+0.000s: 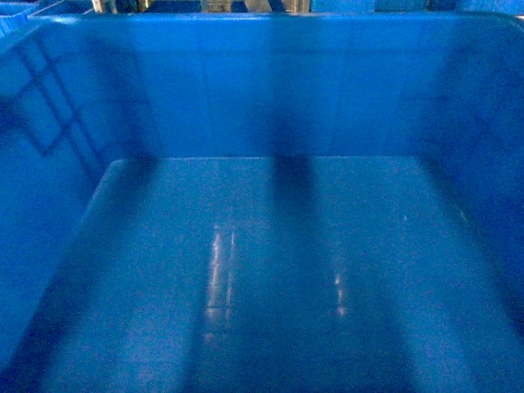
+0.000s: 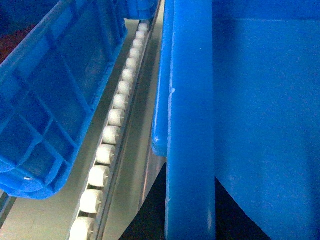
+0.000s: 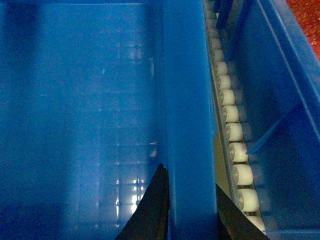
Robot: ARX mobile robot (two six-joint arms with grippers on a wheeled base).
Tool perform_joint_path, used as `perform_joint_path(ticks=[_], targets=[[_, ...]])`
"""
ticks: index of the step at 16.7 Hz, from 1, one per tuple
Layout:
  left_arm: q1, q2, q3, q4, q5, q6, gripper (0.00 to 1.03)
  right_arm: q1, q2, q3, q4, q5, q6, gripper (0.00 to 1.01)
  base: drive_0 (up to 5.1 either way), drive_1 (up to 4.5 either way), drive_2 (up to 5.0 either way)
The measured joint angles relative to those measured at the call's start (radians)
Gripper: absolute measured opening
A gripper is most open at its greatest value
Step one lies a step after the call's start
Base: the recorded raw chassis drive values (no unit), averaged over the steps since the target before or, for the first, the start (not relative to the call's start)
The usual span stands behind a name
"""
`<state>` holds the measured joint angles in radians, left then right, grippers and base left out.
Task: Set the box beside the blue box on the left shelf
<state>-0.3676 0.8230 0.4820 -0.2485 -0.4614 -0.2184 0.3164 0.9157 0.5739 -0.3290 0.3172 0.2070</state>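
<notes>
Three views show one large blue box (image 1: 270, 270), whose interior fills the head view: smooth floor toward 6 o'clock, far wall toward 12 o'clock, ribbed side wall at 9 o'clock.

Right wrist view: the right gripper (image 3: 192, 210) enters at 6 o'clock, its two dark fingers (image 3: 152, 210) straddling the box's thick rim, one inside the wall and one outside, both touching it; the claw is pinched on the rim. The rim runs from the fingers toward 12 o'clock. At 3 o'clock of the rim, just beside it, lies a rail of white roller wheels (image 3: 235, 132) belonging to the left shelf (image 3: 220, 155), and beyond that rail the ribbed wall of a neighbouring blue bin (image 3: 280, 100).

Left wrist view: the opposite rim of the box (image 2: 190, 125) runs from 6 to 12 o'clock. Dark shapes flank it at 6 o'clock, too little visible to tell whether the left claw is spread or pressed together. At 9 o'clock of the rim a second roller rail (image 2: 112, 135) runs diagonally, with another blue bin (image 2: 50, 100) tilted above it at 10 o'clock, apart from the box.
</notes>
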Motion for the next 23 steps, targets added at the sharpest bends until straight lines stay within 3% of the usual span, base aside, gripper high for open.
perform_joint_path(ticks=[4, 10, 15, 20, 21, 22, 23], targets=[[0.044, 0.003, -0.005, -0.027, 0.034, 0.025, 0.08, 0.041, 0.019, -0.037, 0.000, 0.009, 0.060, 0.10, 0.0, 0.00, 0.0], [0.063, 0.024, -0.042, 0.048, 0.074, 0.034, 0.08, 0.055, 0.032, -0.060, 0.015, 0.038, 0.085, 0.10, 0.0, 0.00, 0.0], [0.047, 0.100, -0.075, 0.109, 0.093, -0.006, 0.08, 0.002, 0.076, -0.067, 0.049, 0.010, 0.037, 0.10, 0.0, 0.00, 0.0], [0.040, 0.126, -0.076, 0.153, 0.084, -0.015, 0.08, -0.010, 0.106, -0.072, 0.097, -0.002, 0.028, 0.10, 0.0, 0.00, 0.0], [0.040, 0.126, -0.077, 0.159, 0.070, -0.020, 0.13, -0.010, 0.102, -0.072, 0.097, -0.004, 0.028, 0.13, 0.0, 0.00, 0.0], [0.038, 0.124, -0.080, 0.168, 0.030, -0.022, 0.23, -0.008, 0.097, -0.071, 0.087, 0.021, 0.008, 0.23, 0.0, 0.00, 0.0], [0.042, 0.104, -0.080, 0.161, 0.027, -0.023, 0.34, -0.012, 0.081, -0.068, 0.066, 0.028, -0.002, 0.35, 0.0, 0.00, 0.0]])
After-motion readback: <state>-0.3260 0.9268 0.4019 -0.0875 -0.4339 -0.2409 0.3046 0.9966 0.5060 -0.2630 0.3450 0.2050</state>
